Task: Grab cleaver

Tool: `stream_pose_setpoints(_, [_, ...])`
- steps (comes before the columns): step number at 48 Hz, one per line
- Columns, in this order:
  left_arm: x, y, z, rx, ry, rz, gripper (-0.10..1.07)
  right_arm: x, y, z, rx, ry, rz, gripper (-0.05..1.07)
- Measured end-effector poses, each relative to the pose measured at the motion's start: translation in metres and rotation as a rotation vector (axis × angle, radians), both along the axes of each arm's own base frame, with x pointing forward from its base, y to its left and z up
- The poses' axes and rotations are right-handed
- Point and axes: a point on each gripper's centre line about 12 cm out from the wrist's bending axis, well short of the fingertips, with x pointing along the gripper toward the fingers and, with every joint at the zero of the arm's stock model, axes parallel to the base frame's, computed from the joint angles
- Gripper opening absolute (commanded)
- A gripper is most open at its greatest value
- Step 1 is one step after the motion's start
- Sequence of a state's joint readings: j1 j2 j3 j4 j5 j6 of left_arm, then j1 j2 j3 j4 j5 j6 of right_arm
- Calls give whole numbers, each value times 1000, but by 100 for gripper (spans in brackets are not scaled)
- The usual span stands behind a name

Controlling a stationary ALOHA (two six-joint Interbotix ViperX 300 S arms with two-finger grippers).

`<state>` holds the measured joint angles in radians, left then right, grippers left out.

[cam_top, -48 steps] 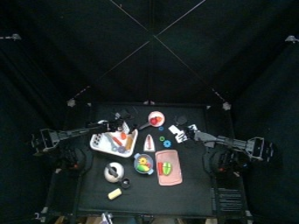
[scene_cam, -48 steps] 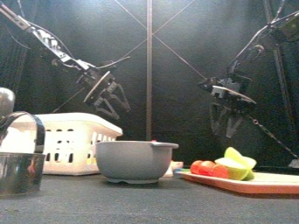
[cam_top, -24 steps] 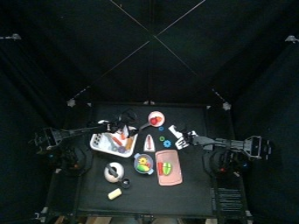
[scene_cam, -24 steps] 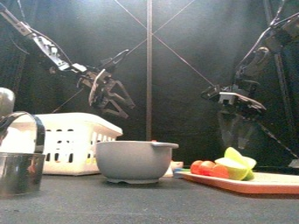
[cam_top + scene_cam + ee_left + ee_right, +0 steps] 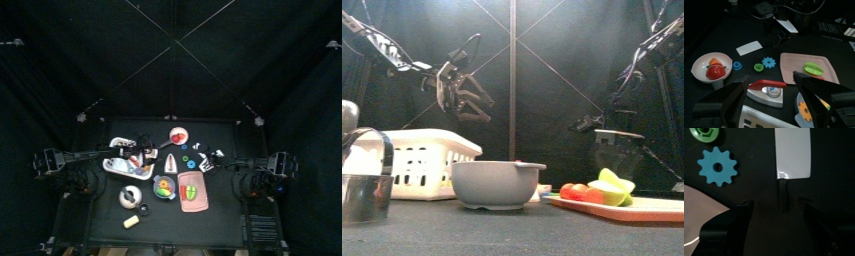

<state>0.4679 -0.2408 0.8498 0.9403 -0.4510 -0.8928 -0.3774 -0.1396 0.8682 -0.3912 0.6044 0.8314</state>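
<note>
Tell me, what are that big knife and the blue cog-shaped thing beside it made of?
The cleaver looks like glossy plastic: its broad blade is pale and smooth with a bright glint near the handle, which is dark, maybe plastic or wood. The blue gear looks like matte moulded plastic: flat, even colour, no shine. The open right pincer hangs above the handle.

The pen is dim, black curtains swallowing most light, while the table's things stand lit from above. In the right wrist view a small glare spot sits on the cleaver (image 5: 793,153) blade, which shows sharp. From the front, the near grey bowl (image 5: 498,184) looks soft
</note>
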Motion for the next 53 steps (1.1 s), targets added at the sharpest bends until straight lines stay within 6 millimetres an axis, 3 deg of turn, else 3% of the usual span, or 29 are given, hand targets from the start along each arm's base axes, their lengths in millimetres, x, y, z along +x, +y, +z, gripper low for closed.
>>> stream_pose_setpoints(10, [-1,0,-3,3,3,8,102,-9,-11,-10,8,33,-41,98])
stream_pose_setpoints(26, [-7,-2,-10,-13,16,17,102,-11,-7,-21,21,-1,-22,98])
stream_pose_setpoints(40, [-24,-6,-4,-17,-8,36,102,-13,-7,-28,29,-2,-19,96])
stream_pose_setpoints(53, [-42,-8,3,-19,-41,66,102,-11,-5,-27,31,1,-20,74])
